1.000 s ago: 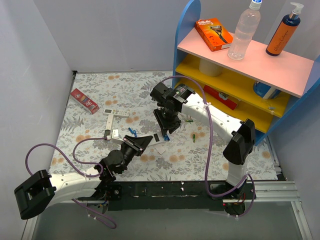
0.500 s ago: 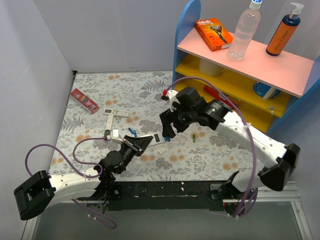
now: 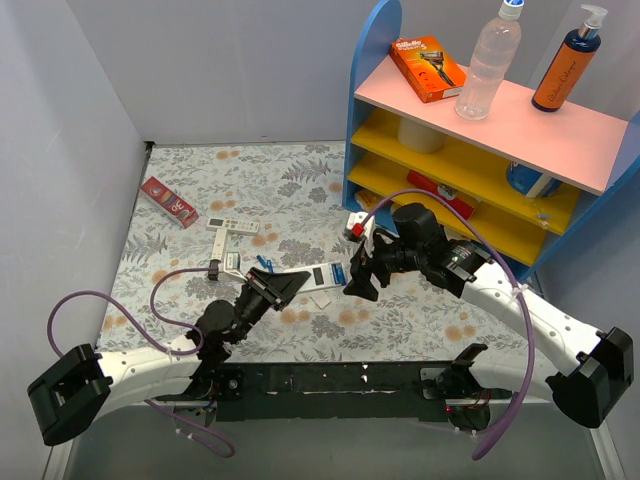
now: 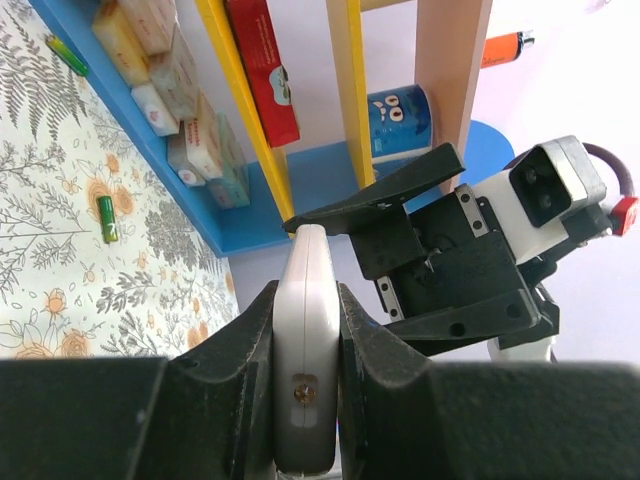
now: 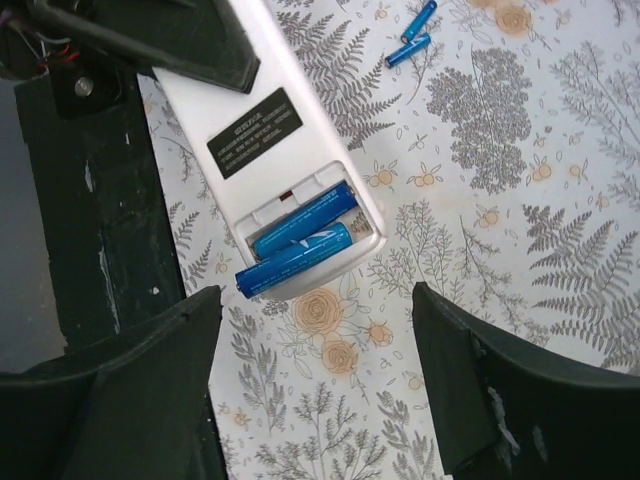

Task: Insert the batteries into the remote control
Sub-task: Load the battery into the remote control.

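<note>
My left gripper point(image 3: 293, 283) is shut on the white remote control point(image 3: 320, 275) and holds it back-up, edge-on in the left wrist view point(image 4: 305, 330). The right wrist view shows its open battery recess point(image 5: 300, 235) with two blue batteries point(image 5: 300, 220). The nearer battery point(image 5: 290, 262) pokes out past one end of the recess. My right gripper point(image 3: 360, 282) is open and empty just beyond the remote's end, its fingers point(image 5: 120, 390) spread wide. Two loose blue batteries point(image 5: 410, 35) lie on the table. A green battery point(image 4: 105, 218) lies near the shelf.
A white battery cover point(image 3: 322, 298) lies under the remote. A thinner white remote with a crosspiece point(image 3: 226, 238) and a red box point(image 3: 168, 202) lie at the left. The blue and yellow shelf unit point(image 3: 470, 150) stands at the right, close behind my right arm.
My right gripper has turned a good way round but stayed close by the remote's end. The blue batteries now show in the recess. The left gripper has kept its hold.
</note>
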`<state>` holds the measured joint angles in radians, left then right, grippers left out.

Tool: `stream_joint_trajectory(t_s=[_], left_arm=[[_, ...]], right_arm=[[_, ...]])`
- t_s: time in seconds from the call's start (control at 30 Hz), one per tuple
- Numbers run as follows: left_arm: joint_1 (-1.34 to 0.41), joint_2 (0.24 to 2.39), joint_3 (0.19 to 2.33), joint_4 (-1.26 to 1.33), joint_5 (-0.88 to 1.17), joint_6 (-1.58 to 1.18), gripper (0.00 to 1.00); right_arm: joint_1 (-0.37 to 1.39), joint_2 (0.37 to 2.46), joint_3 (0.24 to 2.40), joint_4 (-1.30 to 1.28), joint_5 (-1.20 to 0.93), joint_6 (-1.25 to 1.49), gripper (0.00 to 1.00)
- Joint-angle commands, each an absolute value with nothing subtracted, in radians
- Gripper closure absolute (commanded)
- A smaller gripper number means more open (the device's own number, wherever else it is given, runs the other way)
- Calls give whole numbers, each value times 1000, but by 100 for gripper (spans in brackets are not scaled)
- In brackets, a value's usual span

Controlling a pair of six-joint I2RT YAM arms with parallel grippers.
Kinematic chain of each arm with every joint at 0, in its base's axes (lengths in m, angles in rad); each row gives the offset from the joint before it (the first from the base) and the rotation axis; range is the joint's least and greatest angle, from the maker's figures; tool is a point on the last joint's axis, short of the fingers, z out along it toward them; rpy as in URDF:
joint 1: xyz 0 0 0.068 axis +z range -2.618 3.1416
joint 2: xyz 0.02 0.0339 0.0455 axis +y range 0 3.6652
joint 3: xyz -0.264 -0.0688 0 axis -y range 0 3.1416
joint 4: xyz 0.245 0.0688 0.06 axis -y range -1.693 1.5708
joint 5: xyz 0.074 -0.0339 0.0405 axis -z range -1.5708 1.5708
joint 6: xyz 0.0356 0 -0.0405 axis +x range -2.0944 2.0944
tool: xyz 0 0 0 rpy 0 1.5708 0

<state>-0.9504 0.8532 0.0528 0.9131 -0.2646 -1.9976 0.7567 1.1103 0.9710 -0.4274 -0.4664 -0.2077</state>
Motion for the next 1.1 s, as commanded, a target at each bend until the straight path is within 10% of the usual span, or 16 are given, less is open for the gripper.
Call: stream_joint_trajectory(t_s=[0.0,0.2,1.07], left_arm=[[-936,824,-89,951,-190,-2217,100],[-923,799,-95,914,-158,-2229,100],[-897,784,-87,902,-130,-2253,100]], right_arm=[[752,1039,942,-341,-570,-385,23],[750,980,916,-339,-639,-448,45],[752,1025,930,-345,-716,-485,56]])
